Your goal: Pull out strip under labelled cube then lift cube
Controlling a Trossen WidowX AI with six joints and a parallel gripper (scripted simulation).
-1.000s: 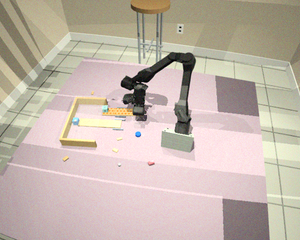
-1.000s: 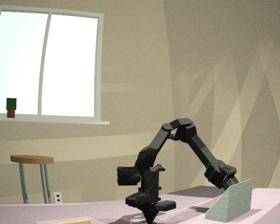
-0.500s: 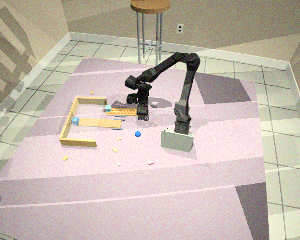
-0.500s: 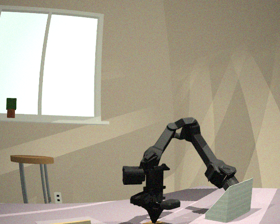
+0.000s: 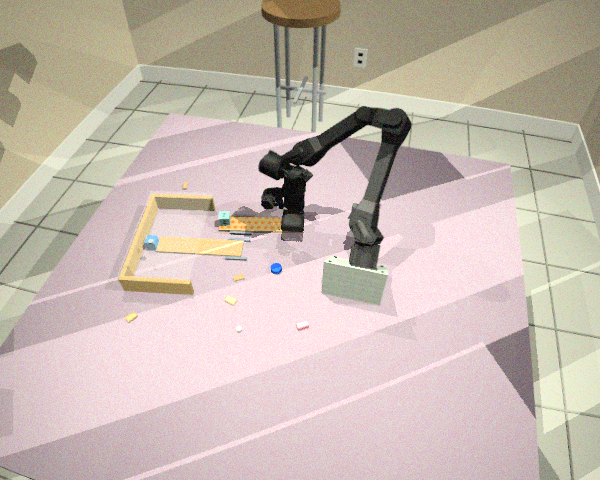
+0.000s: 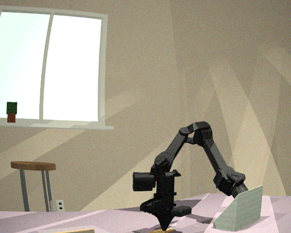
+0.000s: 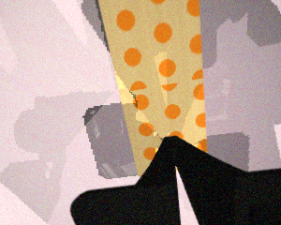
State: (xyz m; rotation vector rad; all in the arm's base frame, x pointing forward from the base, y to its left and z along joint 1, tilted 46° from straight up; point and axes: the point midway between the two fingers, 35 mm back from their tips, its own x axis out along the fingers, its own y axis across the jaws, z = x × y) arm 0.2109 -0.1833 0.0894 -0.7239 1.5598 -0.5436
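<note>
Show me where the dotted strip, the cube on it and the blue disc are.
dotted strip [image 5: 256,223]: top view, middle of its orange-dotted face
cube [image 5: 224,215]: top view, its top face
blue disc [image 5: 275,267]: top view, its centre

Labelled cube [image 5: 224,215] on strip's [image 5: 253,223] far end, gripper [image 5: 292,223] on the near end.

Closed gripper [image 5: 292,225] on orange-dotted strip [image 5: 251,223], teal labelled cube [image 5: 224,215] at far end
</note>
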